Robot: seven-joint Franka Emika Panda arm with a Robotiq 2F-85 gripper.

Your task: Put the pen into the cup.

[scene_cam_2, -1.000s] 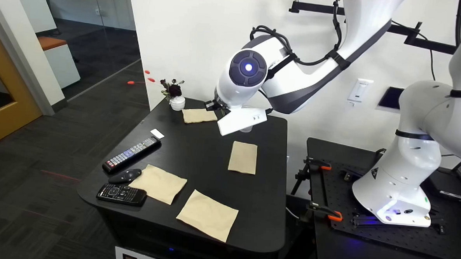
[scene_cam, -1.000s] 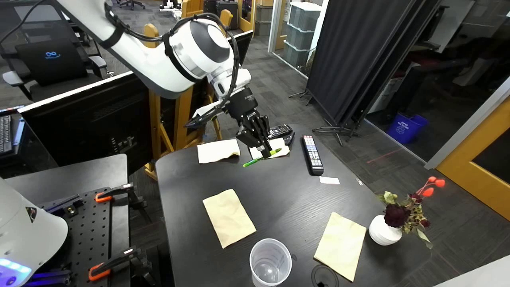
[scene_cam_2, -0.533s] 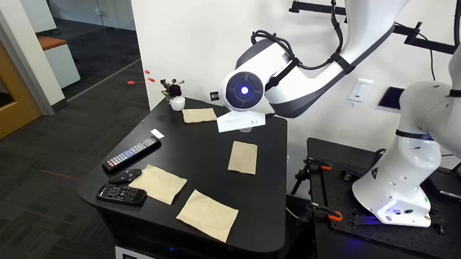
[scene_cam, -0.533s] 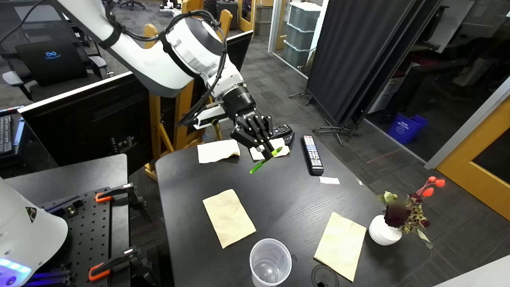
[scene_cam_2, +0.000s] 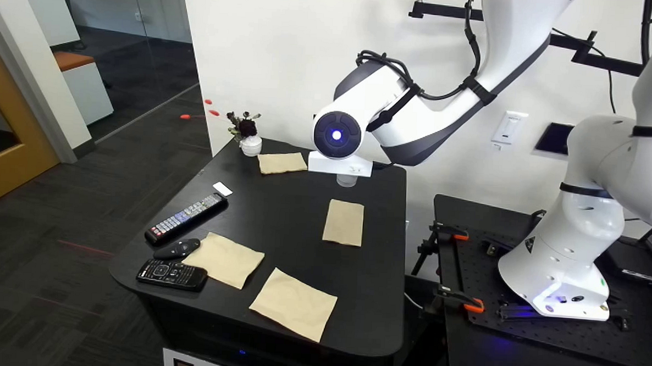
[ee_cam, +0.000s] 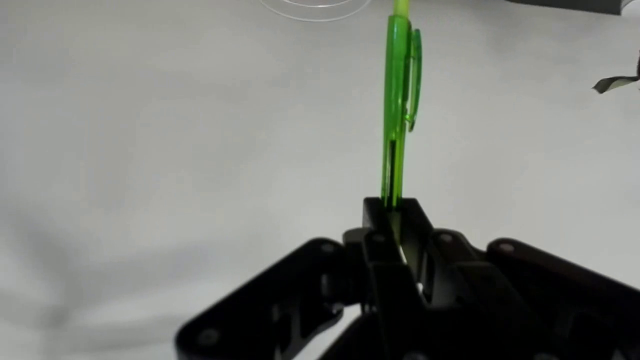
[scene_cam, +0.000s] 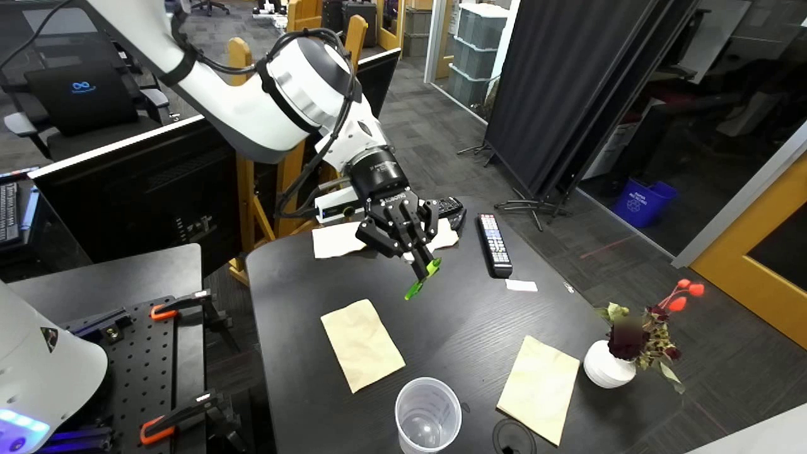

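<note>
One green pen (ee_cam: pixel 395 90), clamped in my hand (ee_cam: pixel 392 207); jaws together on it, clear from the wrist view. The end with the clip (ee_cam: pixel 417 75) sticks out past the tips toward the top of that view. In an exterior view I see the pen tilted: upper end just right of the tips, lower end below and left of them. The tips are well above the table (scene_cam: pixel 466 328).

Cup (scene_cam: pixel 429 403): clear, upright on the table, below the hand in frame and nearer the camera, well apart from the pen. Pen's outside it. In an exterior view the arm (scene_cam_2: pixel 433 119) blocks hand and pen for me; cup's lower part shows just under the arm's white block (scene_cam_2: pixel 339 164).

Rest, taking the hand as origin, in an exterior view: left sheet (scene_cam: pixel 362 345) below and left. Right sheet (scene_cam: pixel 541 388) below and right, farther off. Two back sheets (scene_cam: pixel 334 241) behind, one partly covered by the hand. Long remote (scene_cam: pixel 493 246) to the right, white card (scene_cam: pixel 521 285) just beside its near end. Two small remotes (scene_cam: pixel 449 205) behind and a bit right, partly covered. Vase (scene_cam: pixel 609 366) with flowers (scene_cam: pixel 638 343) well off, right and below.
</note>
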